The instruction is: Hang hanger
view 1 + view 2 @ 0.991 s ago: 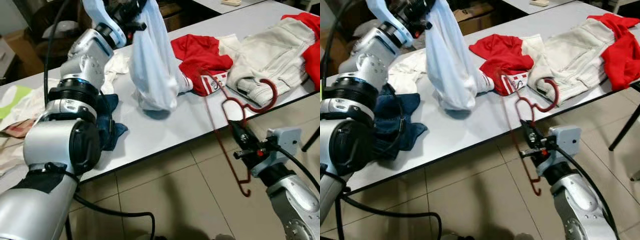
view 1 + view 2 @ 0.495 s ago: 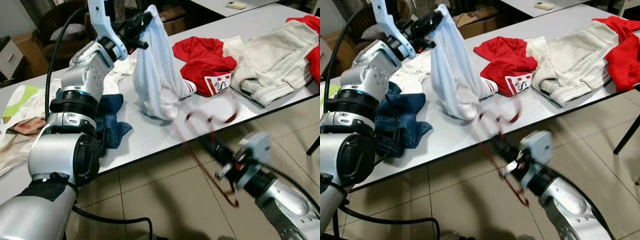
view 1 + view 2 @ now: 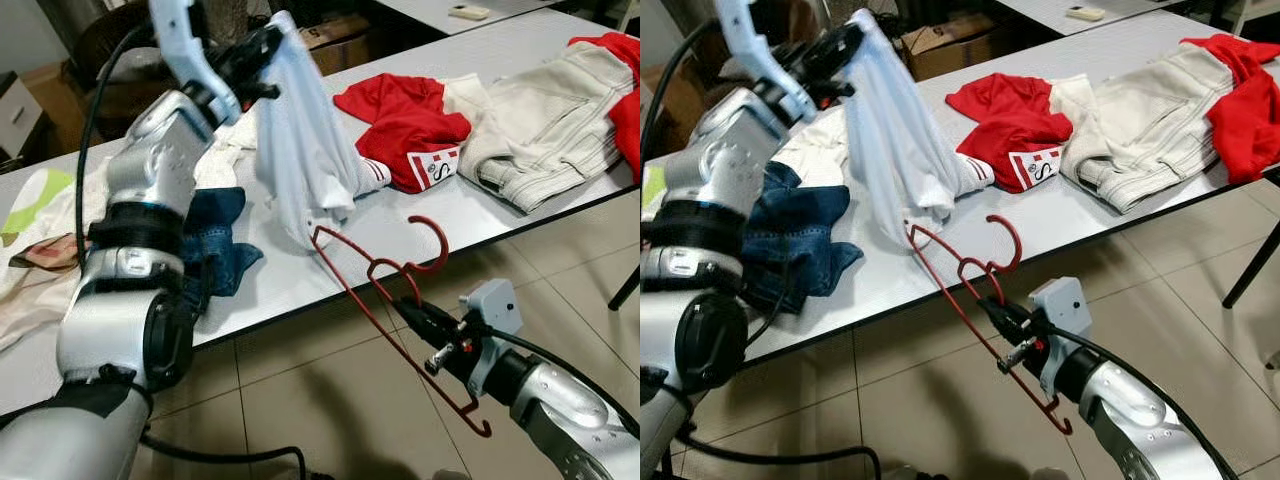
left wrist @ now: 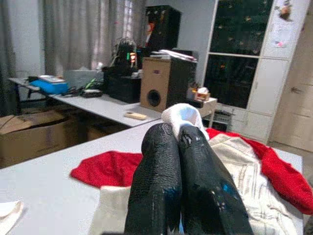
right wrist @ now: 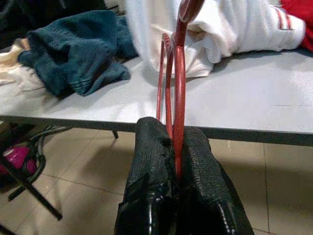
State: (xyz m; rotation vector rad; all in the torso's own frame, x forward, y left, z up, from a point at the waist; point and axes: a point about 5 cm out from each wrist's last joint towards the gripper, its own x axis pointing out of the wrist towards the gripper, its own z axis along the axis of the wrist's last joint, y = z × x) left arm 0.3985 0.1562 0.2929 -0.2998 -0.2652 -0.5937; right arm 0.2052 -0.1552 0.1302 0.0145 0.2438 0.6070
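We judge the task about half done. Our left gripper (image 3: pixel 262 48), fingers pressed shut, holds the white garment (image 3: pixel 305 150) lifted above the table (image 3: pixel 560 25). At its 5 o'clock our right gripper (image 3: pixel 997 312), fingers closed, holds the red hanger (image 3: pixel 965 270), whose tip touches the hem. Inserting remains. We see no containers except a cardboard box (image 3: pixel 940 45).

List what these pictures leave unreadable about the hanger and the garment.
- Red hanger: its upper tip meets the white garment hem; in or beside, unclear in the eye views.
- Left gripper: its fingers cover the pinched fabric in the left wrist view.
- Right gripper: fingers hide the wire they clamp.
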